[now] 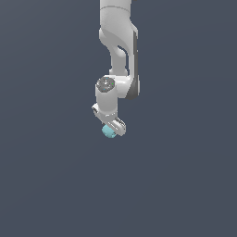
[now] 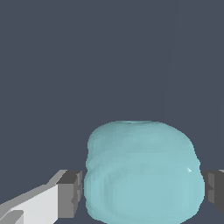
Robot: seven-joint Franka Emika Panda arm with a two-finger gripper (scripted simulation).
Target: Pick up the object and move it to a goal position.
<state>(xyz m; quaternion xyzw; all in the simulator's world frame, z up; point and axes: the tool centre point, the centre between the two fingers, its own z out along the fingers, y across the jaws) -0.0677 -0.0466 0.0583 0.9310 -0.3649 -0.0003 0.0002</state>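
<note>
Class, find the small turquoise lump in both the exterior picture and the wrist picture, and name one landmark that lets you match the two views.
Exterior view: the turquoise lump sits just below the picture's centre, at the tip of the white hand.
Wrist view: the lump fills the lower middle, between the two grey fingers.
Shared landmark: the hand's fingers flanking the lump on both sides.
</note>
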